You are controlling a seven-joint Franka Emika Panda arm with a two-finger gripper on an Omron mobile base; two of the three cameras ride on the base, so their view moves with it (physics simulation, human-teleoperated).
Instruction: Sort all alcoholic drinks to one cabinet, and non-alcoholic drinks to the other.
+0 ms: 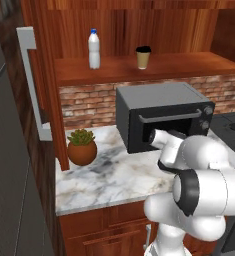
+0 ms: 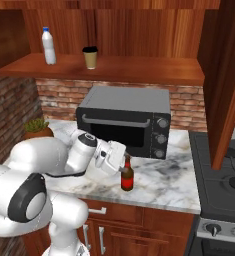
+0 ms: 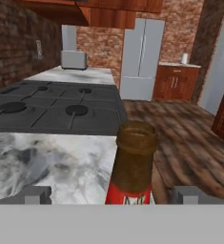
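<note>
A: Left to right, then. On the open shelf (image 2: 139, 70) under the cabinets stand the white plastic bottle (image 1: 94, 49) with its blue cap and, just right of it, the tan coffee cup (image 1: 143, 57) with the black lid. Both upright, slightly apart.

B: And below?

A: Potted plant (image 1: 82, 147) at the left end of the marble desk (image 1: 109, 180), then the black toaster oven (image 2: 125, 120), then the stove (image 2: 224, 187). The brown bottle with the red label (image 2: 127, 176) stands upright on the desk, in front of the oven, near the front edge.

B: The arm?

A: The gripper (image 2: 120, 158) is level with the bottle's neck. Its fingers (image 3: 33, 194) stand wide apart, one on each side of the neck, touching nothing that can be seen.

B: So the step?

A: It looks like the grasp of the first alcoholic drink; nothing held yet. The green bottle cannot be made out.

B: Next move?

A: Probably closing squarely on the neck or just lower, then a straight lift clear of the oven. A slim, tall bottle will likely tip if nudged off-centre.
</note>
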